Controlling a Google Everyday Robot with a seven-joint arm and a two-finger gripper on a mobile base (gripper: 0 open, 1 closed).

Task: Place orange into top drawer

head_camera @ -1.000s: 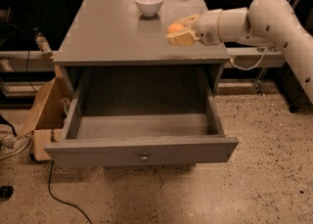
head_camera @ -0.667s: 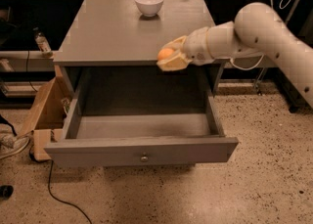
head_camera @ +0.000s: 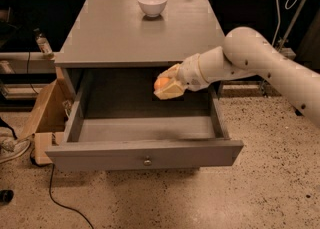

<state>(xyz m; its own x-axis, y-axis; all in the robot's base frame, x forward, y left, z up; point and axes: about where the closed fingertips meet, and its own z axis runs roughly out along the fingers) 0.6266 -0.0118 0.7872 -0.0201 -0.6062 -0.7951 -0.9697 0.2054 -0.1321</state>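
Grey top drawer point(head_camera: 145, 154) open; gripper point(head_camera: 165, 86) grasps orange point(head_camera: 159, 82) over its 1 o'clock area; bowl point(head_camera: 152, 3) at counter's point(head_camera: 120, 38) 12 o'clock.

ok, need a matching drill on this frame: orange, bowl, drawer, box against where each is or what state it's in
1 orange
2 white bowl
3 top drawer
4 cardboard box

a pulled open
b on the tabletop, at the back
c held in the gripper, above the open drawer
d on the floor, left of the drawer

Pairs: 1-c, 2-b, 3-a, 4-d
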